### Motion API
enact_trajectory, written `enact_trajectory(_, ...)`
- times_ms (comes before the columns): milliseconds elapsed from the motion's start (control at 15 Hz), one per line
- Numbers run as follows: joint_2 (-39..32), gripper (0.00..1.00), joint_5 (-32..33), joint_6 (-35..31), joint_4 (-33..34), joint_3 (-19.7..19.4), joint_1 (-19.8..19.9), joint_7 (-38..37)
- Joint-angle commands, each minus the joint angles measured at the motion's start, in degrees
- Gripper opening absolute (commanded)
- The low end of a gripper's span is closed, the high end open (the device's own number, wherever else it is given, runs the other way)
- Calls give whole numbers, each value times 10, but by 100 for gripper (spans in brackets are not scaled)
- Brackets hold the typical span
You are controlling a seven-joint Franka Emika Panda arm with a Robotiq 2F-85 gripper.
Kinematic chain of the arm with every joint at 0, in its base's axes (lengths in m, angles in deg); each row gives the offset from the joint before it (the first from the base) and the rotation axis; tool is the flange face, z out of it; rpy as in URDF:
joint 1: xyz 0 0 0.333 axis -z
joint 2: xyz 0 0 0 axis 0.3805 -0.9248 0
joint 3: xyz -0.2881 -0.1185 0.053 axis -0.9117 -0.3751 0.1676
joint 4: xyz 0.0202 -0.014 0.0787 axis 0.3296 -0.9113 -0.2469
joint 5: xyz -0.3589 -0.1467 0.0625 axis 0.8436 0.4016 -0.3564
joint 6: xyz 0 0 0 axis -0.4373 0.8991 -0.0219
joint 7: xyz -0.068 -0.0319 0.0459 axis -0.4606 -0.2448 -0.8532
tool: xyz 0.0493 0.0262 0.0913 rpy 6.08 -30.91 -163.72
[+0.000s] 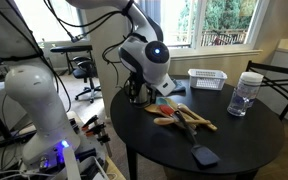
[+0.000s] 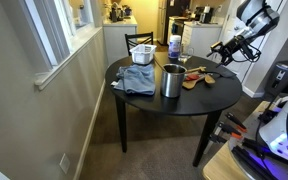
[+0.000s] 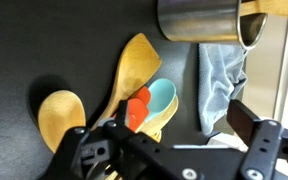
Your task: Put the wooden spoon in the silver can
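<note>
Since the gripper (image 3: 156,125) hangs with its jaws wide apart and nothing between them, the grasp depends on where the spoon (image 3: 59,115) lies from it. In the wrist view the spoon's oval bowl sits on the dark table (image 3: 44,50) just ahead of one finger (image 3: 84,150), outside the open gap rather than within it. Its neck narrows back toward that finger, so I judge the handle runs rearward beneath the gripper body, roughly along the tool's own fore-and-aft line; the handle itself is hidden.

Between the jaws lie other things: a broader wooden piece (image 3: 134,65) slanting forward, a teal spoon (image 3: 162,98) and an orange piece (image 3: 137,108), all touching or overlapping. A straight descent would likely meet these and not the spoon, so the tool seems to need a sideways shift toward the bowl's side. It probably also needs a turn, so the jaws close across the handle.

The can (image 3: 204,20) stands upright ahead of the gripper, beyond the heap and toward the opposite finger, with a cloth (image 3: 224,80) just before it. In an exterior view the can (image 2: 172,80) stands near the heap, while the gripper (image 2: 224,50) is raised above the table, on the heap's far side from the can.
</note>
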Motion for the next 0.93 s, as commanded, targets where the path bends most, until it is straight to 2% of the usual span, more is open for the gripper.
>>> enact_trajectory(0,-90,100,-57,31,51,13,35,7)
enact_trajectory(200,-143,100,-83,34,82,25,55,-7)
enact_trajectory(600,-230,100,-55,18,128,37,81,-52)
enact_trajectory(867,-267,100,-59,21,153,46,95,-49)
